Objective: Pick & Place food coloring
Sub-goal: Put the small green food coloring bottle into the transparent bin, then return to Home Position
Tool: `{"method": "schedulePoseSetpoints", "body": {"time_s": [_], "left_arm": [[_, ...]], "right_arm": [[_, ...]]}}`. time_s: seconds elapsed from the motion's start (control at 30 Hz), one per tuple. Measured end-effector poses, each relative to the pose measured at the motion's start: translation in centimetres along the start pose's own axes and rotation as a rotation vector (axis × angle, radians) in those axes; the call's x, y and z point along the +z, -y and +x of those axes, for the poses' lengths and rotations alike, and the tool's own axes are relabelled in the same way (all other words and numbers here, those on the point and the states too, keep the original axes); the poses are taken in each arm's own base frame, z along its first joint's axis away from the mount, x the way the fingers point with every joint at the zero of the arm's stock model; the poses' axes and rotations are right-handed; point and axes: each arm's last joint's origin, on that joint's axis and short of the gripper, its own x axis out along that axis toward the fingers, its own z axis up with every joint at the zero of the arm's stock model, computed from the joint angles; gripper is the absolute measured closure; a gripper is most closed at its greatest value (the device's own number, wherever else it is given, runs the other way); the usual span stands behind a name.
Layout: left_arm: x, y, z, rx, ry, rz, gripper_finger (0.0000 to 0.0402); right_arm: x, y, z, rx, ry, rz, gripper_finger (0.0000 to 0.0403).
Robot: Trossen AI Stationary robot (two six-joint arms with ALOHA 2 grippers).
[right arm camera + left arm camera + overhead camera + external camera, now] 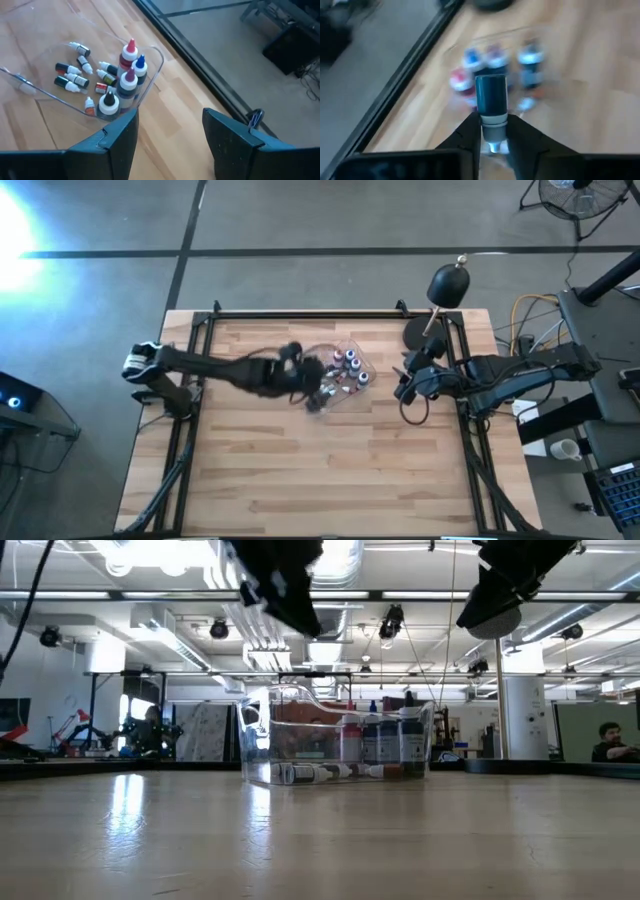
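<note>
Dark bottle (491, 100) pinched in left gripper (492, 145), wrist view only; right gripper (170, 130) agape, empty.

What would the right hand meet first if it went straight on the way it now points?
Probably the clear tray of small bottles. The open right hand points toward the tray's near corner, with only bare table between. Depth is hard to judge, so it may pass just beside it.
</note>
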Motion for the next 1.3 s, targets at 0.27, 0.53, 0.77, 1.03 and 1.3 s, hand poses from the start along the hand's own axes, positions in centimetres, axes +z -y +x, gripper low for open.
{"method": "schedulePoseSetpoints", "body": {"time_s": [0.27, 0.53, 0.77, 1.03, 1.3], "left_arm": [[0.4, -3.7, 1.7, 0.118, -0.144, -0.191, 0.0254], [5.6, -3.3, -3.0, 0.028, 0.034, -0.185, 0.024], [9.2, -4.9, -6.7, 0.01, 0.178, -0.421, 0.0239], [10.1, -4.5, -8.0, -0.278, 0.171, -0.374, 0.0239], [10.6, -3.6, -7.0, -0.471, 0.267, -0.401, 0.0239]], "right_arm": [[1.1, 0.5, -0.4, 0.04, -0.004, 0.027, 0.0188], [1.1, 0.8, -0.2, 0.046, -0.028, -0.002, 0.0188], [3.6, 2.0, 0.1, 0.357, -0.068, 0.172, 0.0188], [8.2, 5.0, -3.1, 0.336, 0.096, 0.119, 0.0188], [8.4, 8.0, -7.8, 0.351, -0.014, 0.153, 0.0188]]}}
